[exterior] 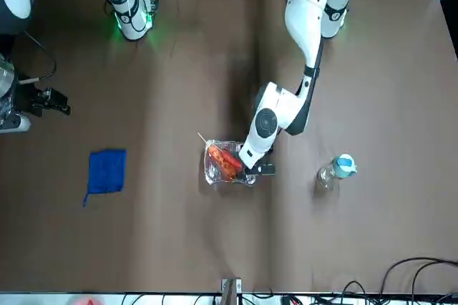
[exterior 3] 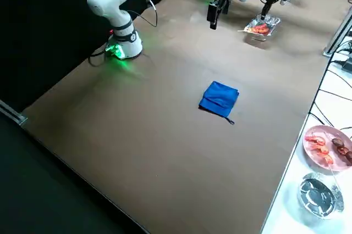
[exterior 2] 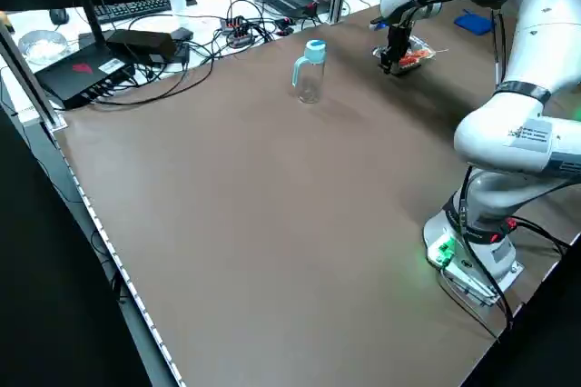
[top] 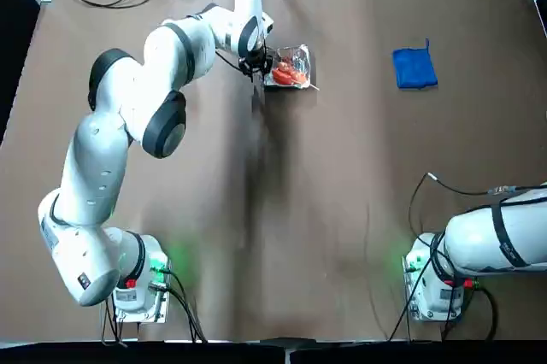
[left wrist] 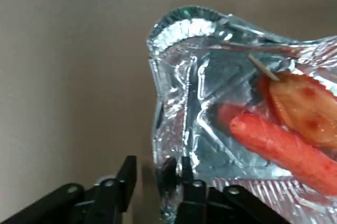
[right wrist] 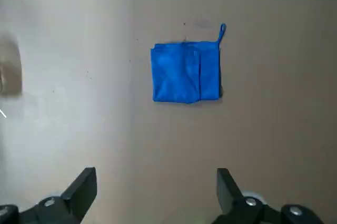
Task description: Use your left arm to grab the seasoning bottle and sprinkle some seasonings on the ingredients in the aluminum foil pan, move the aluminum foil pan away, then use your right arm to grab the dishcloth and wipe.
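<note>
Top view: left gripper (top: 256, 66) reaching far across the brown surface (top: 282, 210) to the left-hand edge of the aluminum foil pan (top: 299, 55), fingers down at the rim; ingredients (top: 289, 73) red-orange inside, skewer tip poking past the far corner. Dishcloth (top: 414, 67) well apart to the right, folded flat. Right arm (top: 491, 240) reaching out from its base, gripper held high.

Front view: seasoning bottle (exterior: 336, 170) standing upright, well apart from the pan, out on the left arm's side. Likely set down clear of the pan so that the tray can be dragged without knocking it.

Left side view: bottle with its light blue cap up, alone in mid-surface; left gripper lowered onto the pan's near wall.

Right side view: dishcloth lying alone, nothing on or beside it, ready for the later wipe.

Left wrist view: fingers (left wrist: 185, 169) still closing, with the crinkled foil rim between them, one finger inside the wall and one outside. Thin edge grip, judged suitable for sliding rather than lifting, since the foil would buckle.

Right wrist view: right gripper (right wrist: 155, 195) hovering high above the dishcloth, fingers spread wide, holding nothing.
</note>
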